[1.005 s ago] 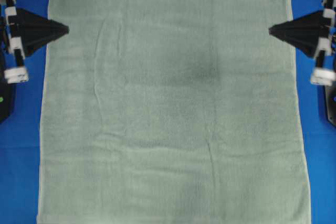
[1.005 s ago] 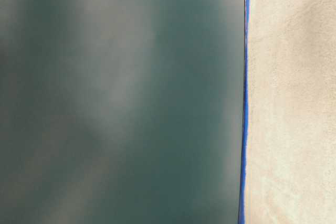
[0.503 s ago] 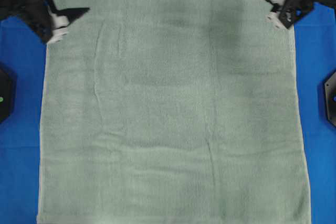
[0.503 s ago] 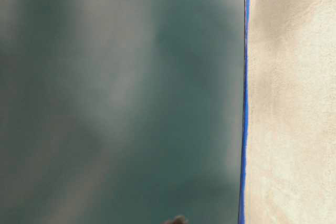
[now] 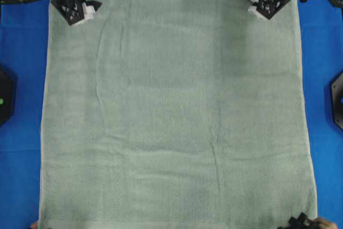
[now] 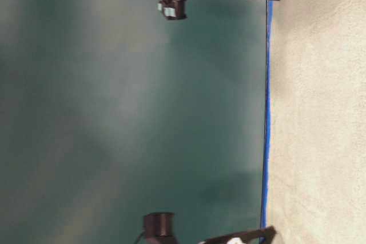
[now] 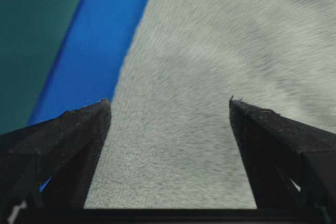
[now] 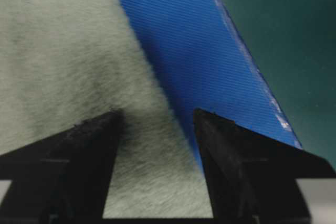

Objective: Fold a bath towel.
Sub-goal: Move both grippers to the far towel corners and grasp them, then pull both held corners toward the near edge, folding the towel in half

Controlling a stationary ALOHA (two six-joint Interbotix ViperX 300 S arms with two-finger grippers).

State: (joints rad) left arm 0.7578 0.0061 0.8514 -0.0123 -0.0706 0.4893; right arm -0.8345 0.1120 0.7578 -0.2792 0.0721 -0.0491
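On the blue cloth (image 5: 21,105), the bath towel (image 5: 177,111) is spread flat. Left gripper (image 7: 168,103) and right gripper (image 8: 157,114) are held wide apart over its far corners, nothing gripped.

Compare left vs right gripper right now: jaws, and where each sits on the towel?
The left gripper has jaws spread wider than the right gripper.

The left gripper sits at the bath towel's far left corner in the overhead view, the right gripper at its far right corner.

In the wrist views, blue cloth shows by the left gripper's left jaw, but by the right gripper's right jaw.

Shared: both open, empty, each straddling the towel's far edge.
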